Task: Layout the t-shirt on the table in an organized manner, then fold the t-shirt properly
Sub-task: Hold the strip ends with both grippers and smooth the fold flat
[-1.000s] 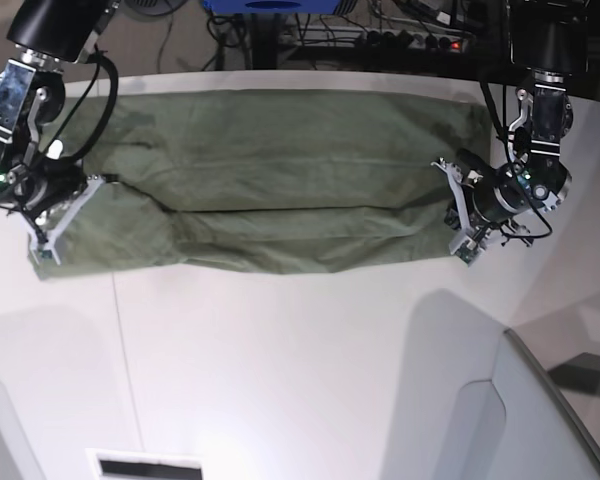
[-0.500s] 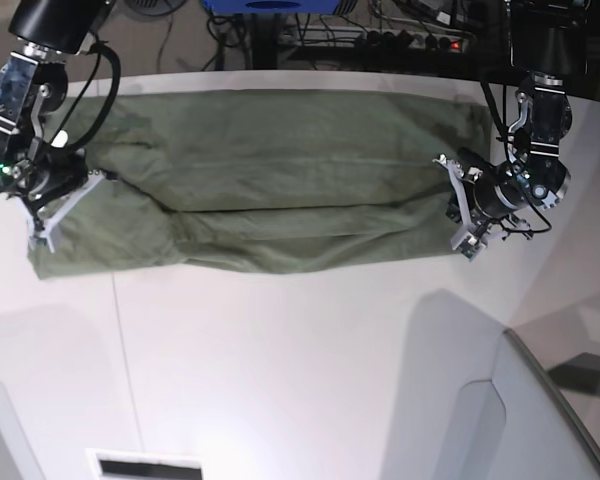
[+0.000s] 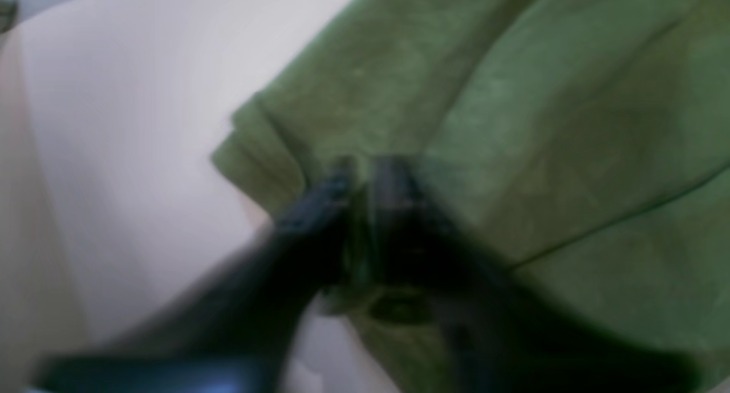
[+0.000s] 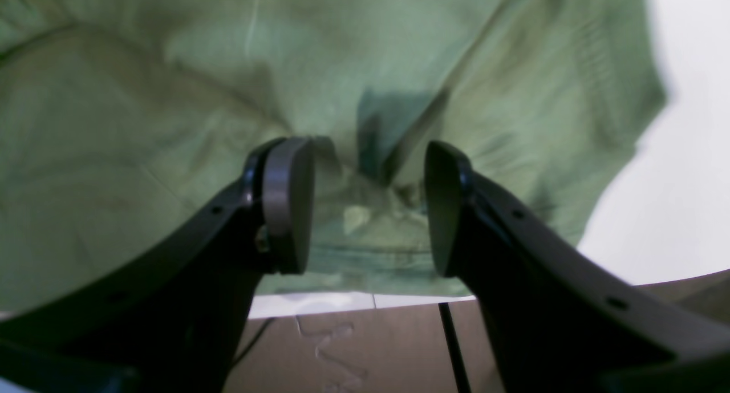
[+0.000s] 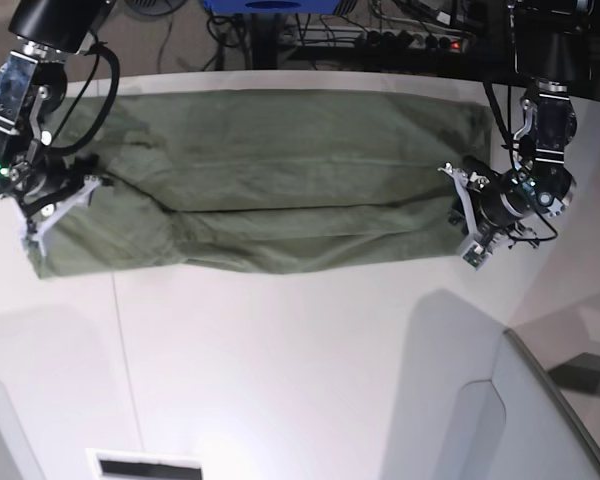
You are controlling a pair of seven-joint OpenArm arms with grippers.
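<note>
T-shirt (image 5: 270, 180) lying on white table (image 5: 300, 370), folded lengthwise into a long olive band along the far edge. Base view: right gripper (image 5: 42, 212) over the band's left end, left gripper (image 5: 467, 215) at its right end (jaw gaps too small to read here). Left wrist view: heavily blurred, dark fingers (image 3: 319, 210) at a folded fabric corner (image 3: 251, 148), table pale beside it; can't tell whether clamped or released. Right wrist view: pads (image 4: 288, 205) clearly spread apart, nothing pinched, green cloth behind them, table edge and brown floor (image 4: 353, 341) below.
</note>
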